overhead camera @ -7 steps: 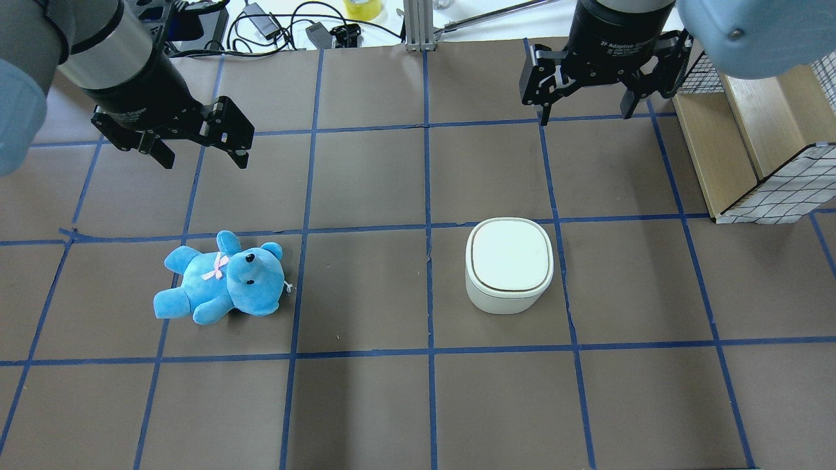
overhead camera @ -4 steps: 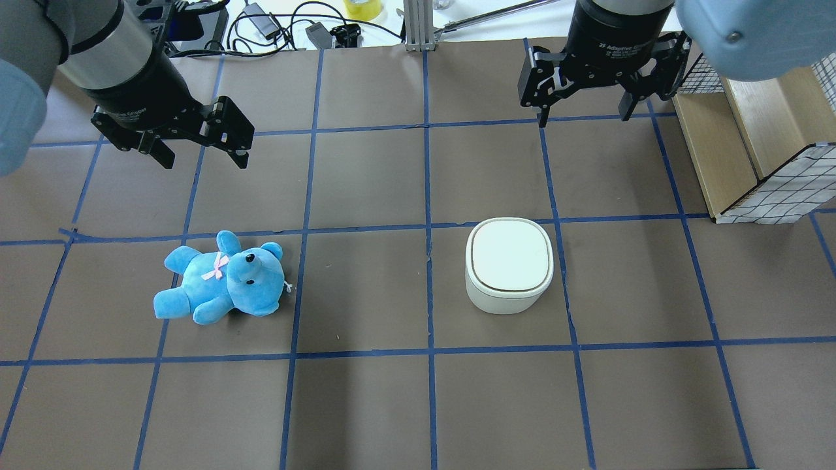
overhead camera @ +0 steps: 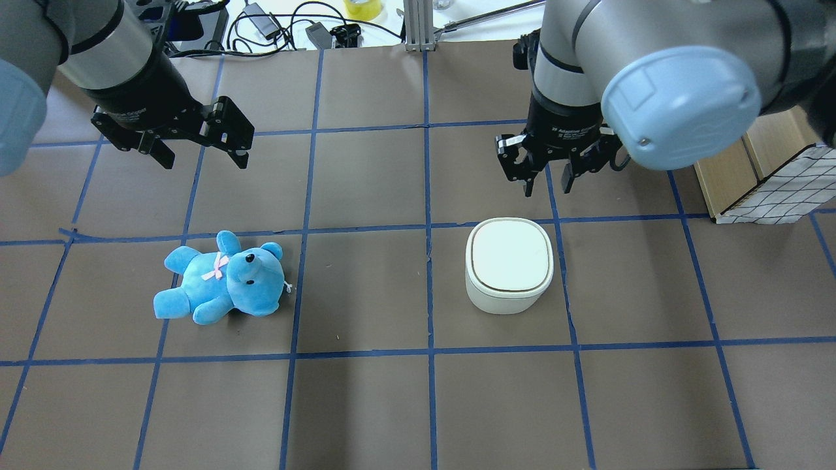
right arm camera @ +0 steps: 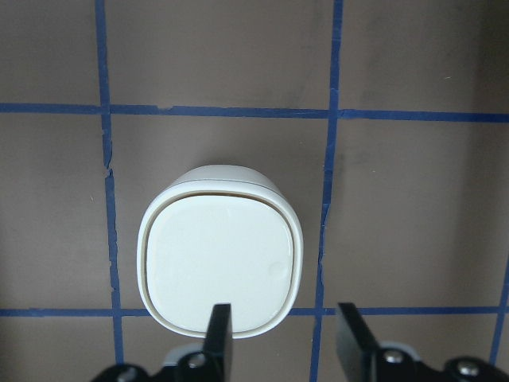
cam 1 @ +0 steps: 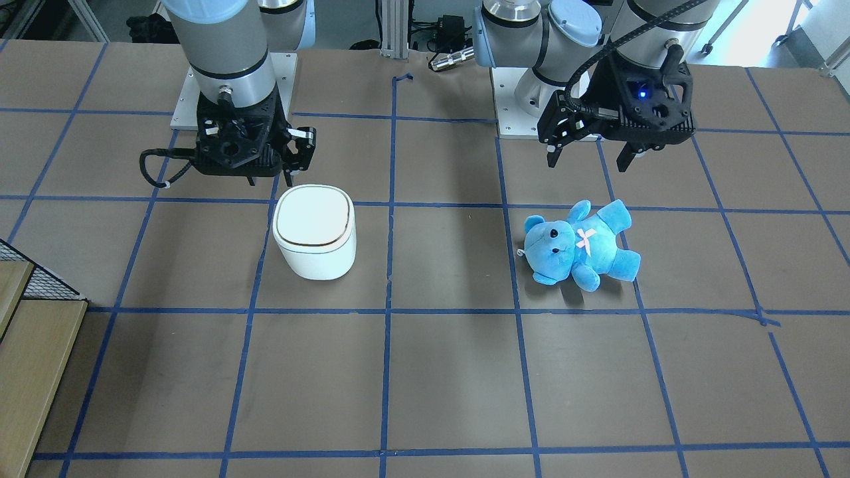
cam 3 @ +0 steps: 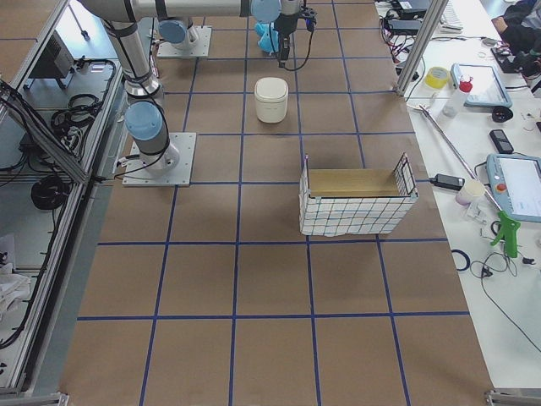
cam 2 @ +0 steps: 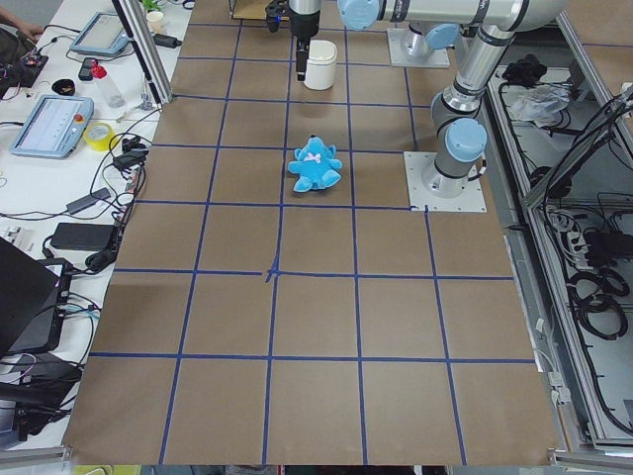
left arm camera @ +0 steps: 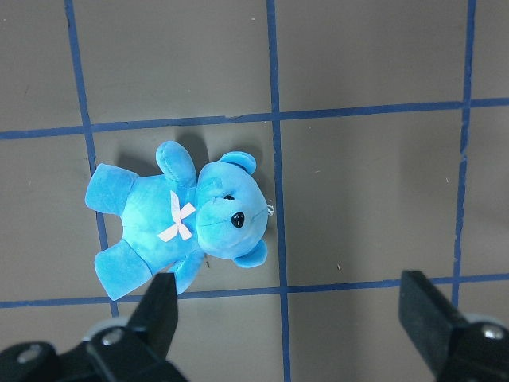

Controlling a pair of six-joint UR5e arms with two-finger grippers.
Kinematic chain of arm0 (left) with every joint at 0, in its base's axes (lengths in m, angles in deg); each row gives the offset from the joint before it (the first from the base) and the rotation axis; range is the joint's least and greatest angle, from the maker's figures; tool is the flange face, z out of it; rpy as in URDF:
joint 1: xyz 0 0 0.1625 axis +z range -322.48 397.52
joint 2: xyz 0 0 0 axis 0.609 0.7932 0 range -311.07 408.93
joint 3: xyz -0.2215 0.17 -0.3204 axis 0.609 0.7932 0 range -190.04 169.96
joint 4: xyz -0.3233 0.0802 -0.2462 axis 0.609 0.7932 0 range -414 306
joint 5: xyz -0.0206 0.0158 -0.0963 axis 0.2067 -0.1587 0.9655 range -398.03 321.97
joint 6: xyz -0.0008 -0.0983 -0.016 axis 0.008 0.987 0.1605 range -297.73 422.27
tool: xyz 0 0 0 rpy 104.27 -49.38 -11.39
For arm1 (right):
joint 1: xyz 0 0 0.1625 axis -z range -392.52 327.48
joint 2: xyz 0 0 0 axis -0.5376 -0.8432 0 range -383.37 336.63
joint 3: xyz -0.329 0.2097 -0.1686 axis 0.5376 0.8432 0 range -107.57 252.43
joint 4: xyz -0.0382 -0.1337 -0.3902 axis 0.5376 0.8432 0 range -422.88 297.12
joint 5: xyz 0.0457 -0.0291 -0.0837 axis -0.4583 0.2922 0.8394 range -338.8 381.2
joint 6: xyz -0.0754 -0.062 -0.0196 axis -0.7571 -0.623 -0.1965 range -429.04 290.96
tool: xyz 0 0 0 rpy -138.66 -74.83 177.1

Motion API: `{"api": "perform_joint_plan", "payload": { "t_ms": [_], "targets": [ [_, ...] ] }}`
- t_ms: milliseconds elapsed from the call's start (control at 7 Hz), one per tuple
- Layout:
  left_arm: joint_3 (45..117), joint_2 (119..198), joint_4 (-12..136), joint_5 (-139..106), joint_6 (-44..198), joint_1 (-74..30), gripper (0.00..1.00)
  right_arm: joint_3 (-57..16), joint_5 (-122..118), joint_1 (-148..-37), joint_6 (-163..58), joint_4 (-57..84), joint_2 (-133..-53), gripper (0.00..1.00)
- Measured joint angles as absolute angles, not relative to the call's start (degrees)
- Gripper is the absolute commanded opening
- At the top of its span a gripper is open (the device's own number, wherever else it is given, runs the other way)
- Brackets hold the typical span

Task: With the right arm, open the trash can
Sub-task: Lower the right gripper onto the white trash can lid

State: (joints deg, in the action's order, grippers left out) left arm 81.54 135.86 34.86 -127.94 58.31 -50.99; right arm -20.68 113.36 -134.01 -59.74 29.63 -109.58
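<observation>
Overhead, the right gripper hung partly spread and empty, near but clear of the trash can, right of centre on the table. From its wrist camera the lid sat shut; descending squarely over one edge looked wisest.

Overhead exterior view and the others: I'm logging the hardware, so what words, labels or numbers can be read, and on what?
"2F Adaptive Gripper": white print on the black collar above the right arm's pincer.
"Gripper": same print, partly hidden, above the left arm's pincer.
White rounded-square plastic trash can, blue plush teddy bear: no text.
Grey tablet screens on the side bench: too small to read.
</observation>
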Motion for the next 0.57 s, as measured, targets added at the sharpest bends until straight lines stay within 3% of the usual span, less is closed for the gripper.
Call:
{"api": "perform_joint_plan", "payload": {
  "t_ms": [571],
  "targets": [
    [81.54, 135.86, 34.86, -127.94, 58.31, -50.99, 1.0, -32.54, 111.5, -135.72, -58.87, 43.48, -108.04, 0.0]
  ]
}}
